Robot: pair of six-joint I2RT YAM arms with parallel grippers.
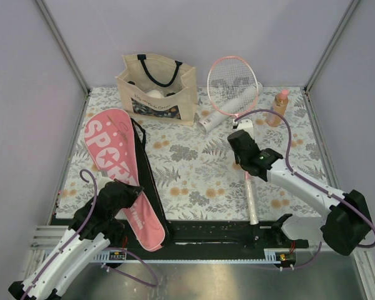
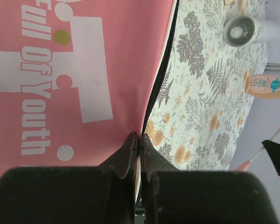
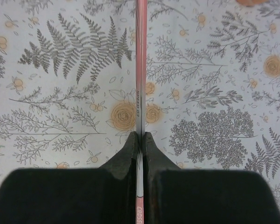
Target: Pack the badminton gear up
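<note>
Step in hand, by my reading: getting a racket into its case. One hand is on each, and nothing looks packed yet.

Left hand: fingers fully together, tips nipped on the pink edge of the SPORT case, right at its black zip. The case's top flap is held up off the table, its wide end running away ahead of this hand. I cannot tell how far the zip is undone.

Right hand: closed on the thin shaft of a racket. The strung head sits out ahead of the fingertips, over the white tube. The white grip trails behind the hand.

Next move, as judged: the left hand keeps the flap up to make a mouth, and the right carries the racket across and feeds it in. The thin shaft could swivel in the pinch, so go slowly.

View notes:
- **Top view:** only this one gives the layout, with the beige tote far ahead of the left hand and the orange bottle ahead of the right.
- **Left wrist view:** only this one shows the nip at the zip.
- **Right wrist view:** only this one shows the shaft between the tips. The shaft is off the table.
</note>
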